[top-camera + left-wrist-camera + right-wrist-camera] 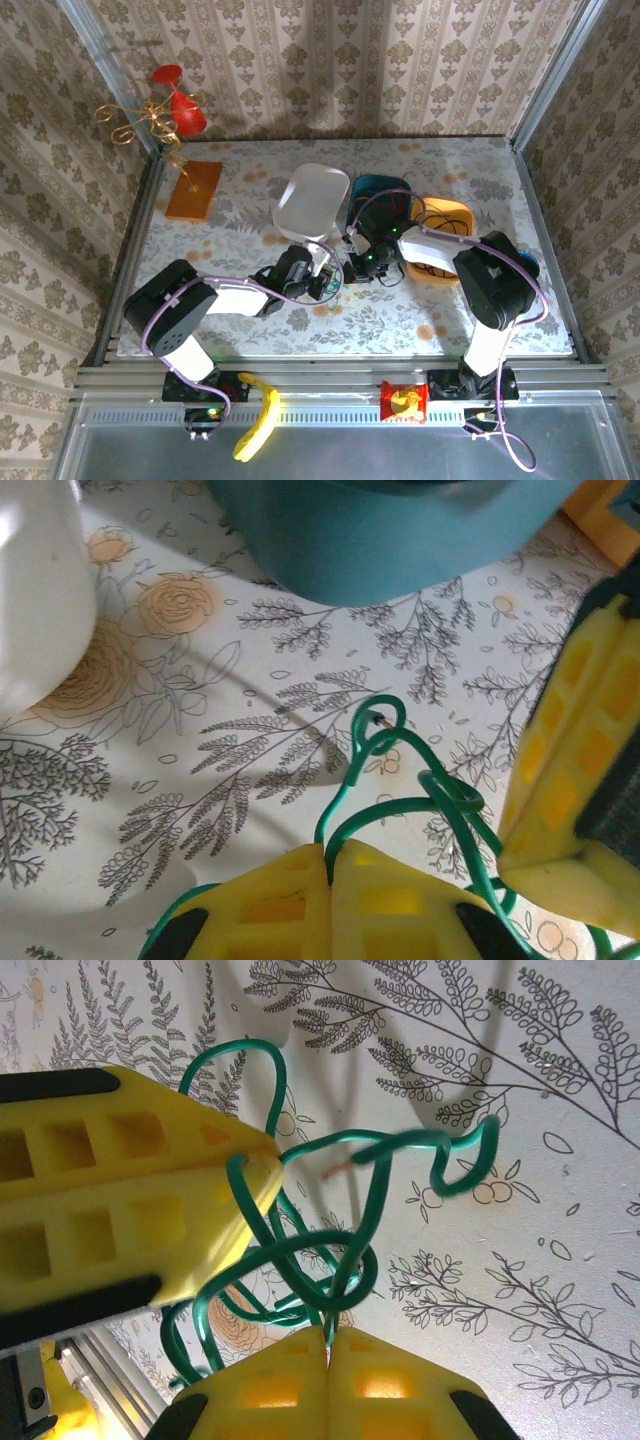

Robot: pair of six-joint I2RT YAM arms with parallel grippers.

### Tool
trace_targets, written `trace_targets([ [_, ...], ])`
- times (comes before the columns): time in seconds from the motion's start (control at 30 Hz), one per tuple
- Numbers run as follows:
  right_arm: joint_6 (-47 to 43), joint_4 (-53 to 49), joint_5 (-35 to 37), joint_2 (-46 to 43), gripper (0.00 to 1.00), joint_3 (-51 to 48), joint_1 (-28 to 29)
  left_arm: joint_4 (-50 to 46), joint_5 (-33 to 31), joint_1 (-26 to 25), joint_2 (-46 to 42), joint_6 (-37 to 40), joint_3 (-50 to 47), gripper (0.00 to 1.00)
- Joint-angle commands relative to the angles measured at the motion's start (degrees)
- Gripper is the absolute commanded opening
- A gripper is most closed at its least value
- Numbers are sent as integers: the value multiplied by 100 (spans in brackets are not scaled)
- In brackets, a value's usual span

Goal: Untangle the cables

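The left gripper and right gripper are each clenched on the green cable at the middle of the table. They pinch it on opposite sides of the knot, probably to draw its loops apart. I count one green snarl, whether one strand or more I cannot tell, two grippers, and three bowls towards the far edge: white bowl, teal bowl, yellow bowl.

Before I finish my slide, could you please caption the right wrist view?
Right gripper and left gripper each pinch the tangled green cable over the floral table.
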Motion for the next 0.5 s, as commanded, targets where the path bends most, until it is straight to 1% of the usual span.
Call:
trace_targets([
  [0.0, -63, -250, 79, -364, 0, -263, -4, -302, -587, 42, 2, -64, -47, 0],
  [0.1, 80, -271, 387, -618, 0, -553, -165, -303, -618, 91, -176, -133, -171, 0],
  [0.3, 378, -183, 794, -1206, 0, -1126, -696, -310, -152, 264, -629, -221, -417, 0],
  [0.47, 579, -287, 1449, -1607, 0, -1315, -948, -273, 103, 505, -993, -393, -657, 0],
])
